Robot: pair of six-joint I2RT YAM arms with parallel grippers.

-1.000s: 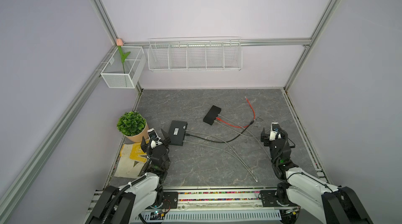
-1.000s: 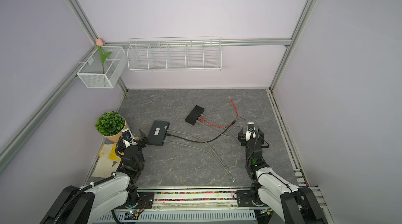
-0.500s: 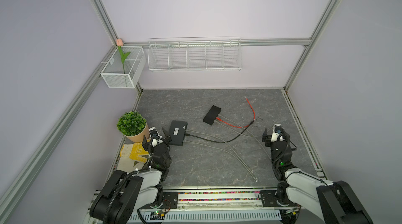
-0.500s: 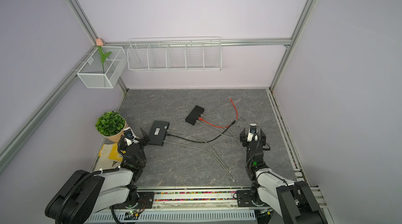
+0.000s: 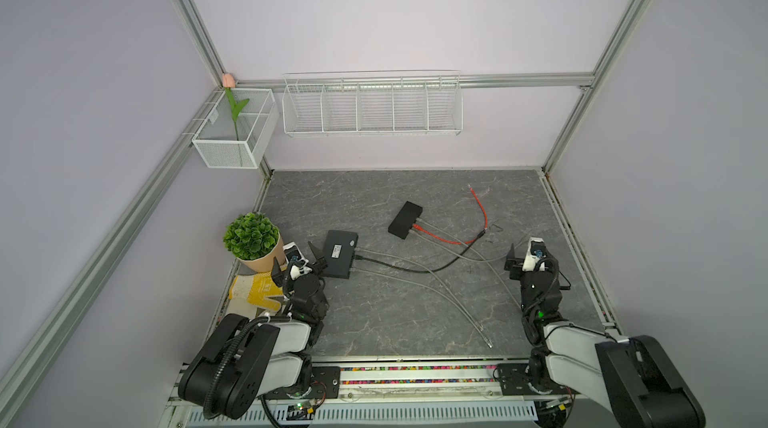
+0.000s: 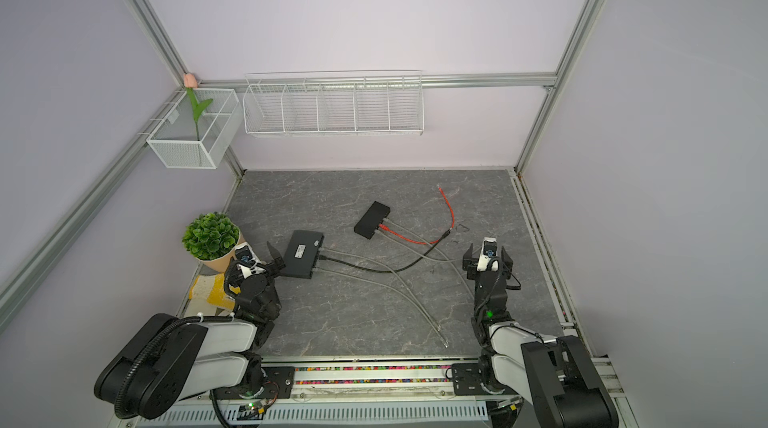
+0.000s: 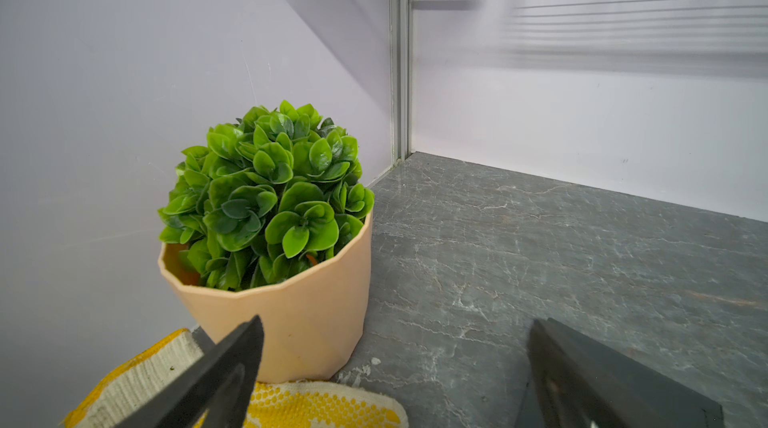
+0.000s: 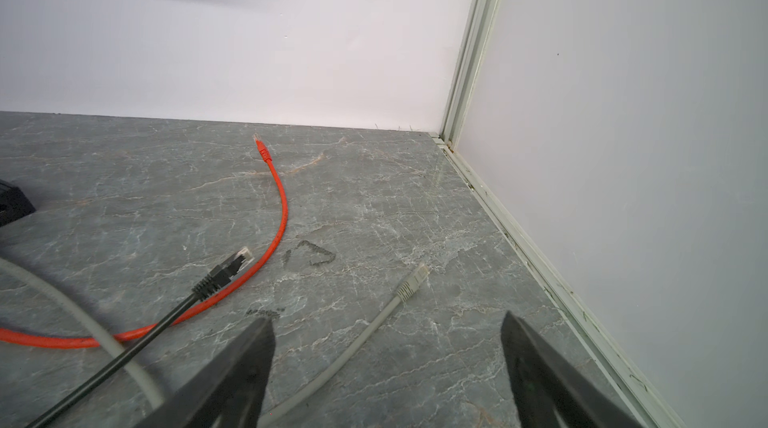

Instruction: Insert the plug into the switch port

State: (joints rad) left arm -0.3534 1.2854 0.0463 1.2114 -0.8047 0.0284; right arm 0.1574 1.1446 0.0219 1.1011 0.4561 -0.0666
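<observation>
— Plug details are requested.
— Black plug [image 8: 226,270], clear-tipped, is seen loose on the grey marbled table [image 8: 374,206], just beside the red cable [image 8: 282,214], well apart from the network switch [image 5: 340,253].
— And the fingers?
— Left gripper [image 7: 397,347] and right gripper [image 8: 385,322] are spread wide, nothing held. Clear tip is shown only by the right wrist view.

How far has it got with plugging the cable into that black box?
Barely started. Done: nothing yet; the grey plug, black plug and red plug lie loose on the table. In hand: nothing; the left gripper and right gripper are open and empty, the right facing the grey plug. Left: grasp a plug, carry it to a switch, push it in.
</observation>
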